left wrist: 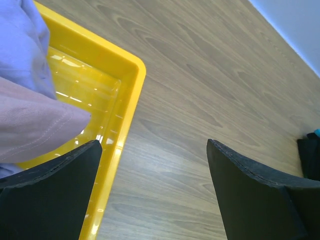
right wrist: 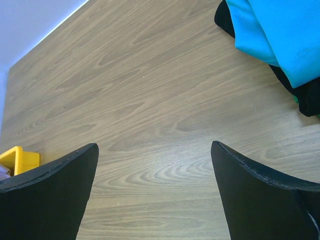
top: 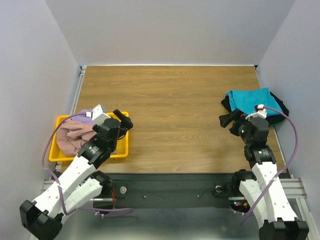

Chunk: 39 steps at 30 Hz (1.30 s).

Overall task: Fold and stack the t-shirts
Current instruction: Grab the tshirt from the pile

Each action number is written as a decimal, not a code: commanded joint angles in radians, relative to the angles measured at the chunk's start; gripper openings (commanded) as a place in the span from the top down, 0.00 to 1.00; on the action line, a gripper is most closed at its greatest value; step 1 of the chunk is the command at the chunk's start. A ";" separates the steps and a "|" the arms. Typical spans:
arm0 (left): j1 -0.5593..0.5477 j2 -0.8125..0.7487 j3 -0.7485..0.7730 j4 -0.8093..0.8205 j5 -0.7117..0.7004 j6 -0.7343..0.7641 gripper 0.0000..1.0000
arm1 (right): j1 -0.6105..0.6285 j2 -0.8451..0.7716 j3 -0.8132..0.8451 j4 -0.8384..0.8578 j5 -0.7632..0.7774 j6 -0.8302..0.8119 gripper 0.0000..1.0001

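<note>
Pink t-shirt and lavender t-shirt: bunched together in the yellow bin at the left edge of the table. Teal t-shirt: lying on top of the black t-shirt near the far right corner, black cloth showing at both sides. Left gripper: hangs over the bin's right rim, pointing toward the middle of the table, jaws spread wide, holding nothing; forearm slanting up from the near-left base. Right gripper: just beside the near-left edge of the stack, aimed leftward, jaws likewise spread apart and empty; arm rising nearly straight from its base
</note>
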 commanded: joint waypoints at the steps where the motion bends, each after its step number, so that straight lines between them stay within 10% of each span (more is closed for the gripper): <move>1: 0.004 0.039 0.098 -0.059 -0.088 -0.042 0.01 | -0.003 0.005 -0.009 0.069 0.005 0.035 0.00; 11: 0.090 0.171 0.301 -0.733 -0.413 -0.615 0.01 | -0.003 0.068 -0.015 0.085 -0.080 0.030 0.00; 24: 0.227 0.138 0.224 -0.581 -0.429 -0.525 0.03 | -0.003 0.146 -0.009 0.086 -0.092 0.020 0.00; 31: 0.377 0.255 0.207 -0.433 -0.327 -0.339 0.39 | -0.003 0.137 -0.010 0.085 -0.077 0.017 0.00; 35: 0.396 0.277 0.224 -0.438 -0.321 -0.329 0.99 | -0.003 0.138 -0.010 0.082 -0.071 0.014 0.00; 39: 0.399 0.238 0.218 -0.421 -0.307 -0.312 1.00 | -0.003 0.135 -0.007 0.078 -0.069 0.007 0.00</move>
